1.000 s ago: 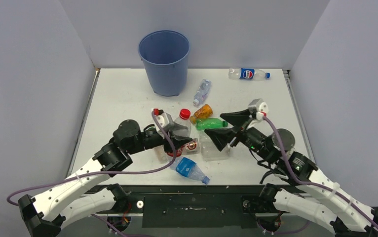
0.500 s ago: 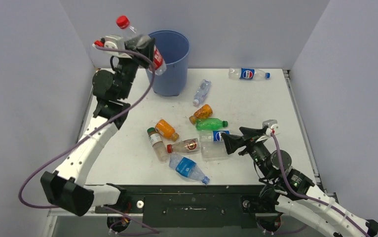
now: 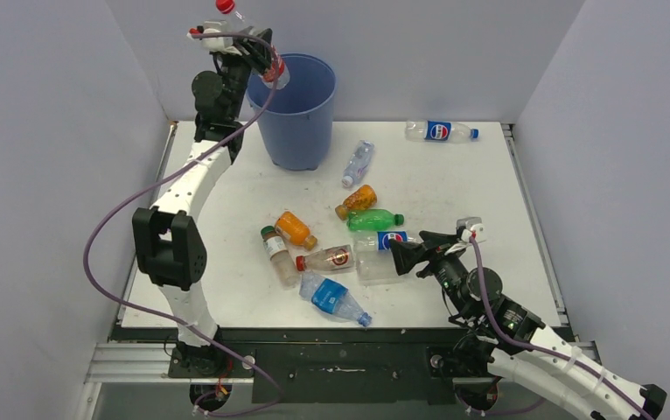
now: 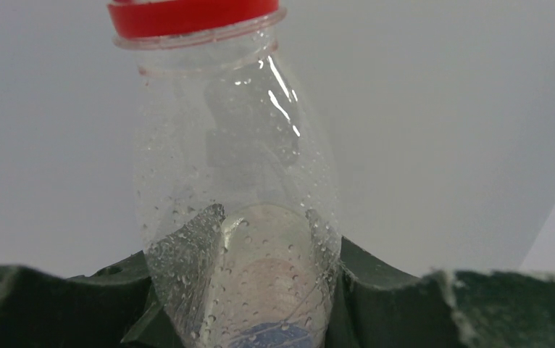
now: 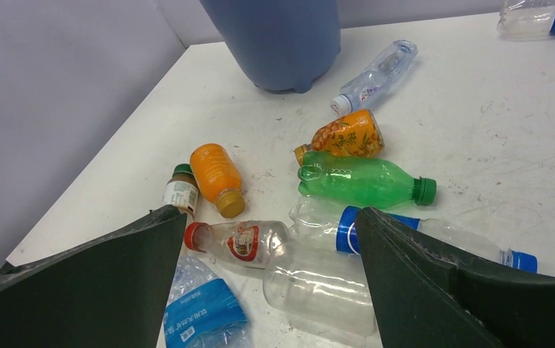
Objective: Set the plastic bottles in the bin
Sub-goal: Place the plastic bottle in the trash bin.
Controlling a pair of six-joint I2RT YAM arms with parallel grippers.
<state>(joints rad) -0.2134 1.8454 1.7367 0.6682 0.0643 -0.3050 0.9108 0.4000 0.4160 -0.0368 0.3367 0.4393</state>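
Note:
My left gripper (image 3: pixel 257 54) is raised high at the left rim of the blue bin (image 3: pixel 295 114). It is shut on a clear bottle with a red cap (image 3: pixel 225 6), which fills the left wrist view as a wet clear bottle (image 4: pixel 238 181) pinched between the dark fingers (image 4: pixel 390 290). My right gripper (image 3: pixel 407 248) hovers open, holding nothing, just right of a cluster of bottles lying on the table. Below its spread jaws lie a wide clear bottle (image 5: pixel 318 286), a red-capped bottle (image 5: pixel 238 243) and a Pepsi bottle (image 5: pixel 419 232).
More bottles lie on the white table: a green one (image 3: pixel 374 220), two orange ones (image 3: pixel 296 230) (image 3: pixel 356 200), a blue-labelled one (image 3: pixel 334 298), a brownish one (image 3: pixel 276 255), a small clear one (image 3: pixel 358 163) and a Pepsi bottle (image 3: pixel 441 131) at the back right. Grey walls close three sides.
My left arm has lifted the red-capped bottle from the cluster up to the bin's left rim. My right arm has drawn back toward the near edge, still open.

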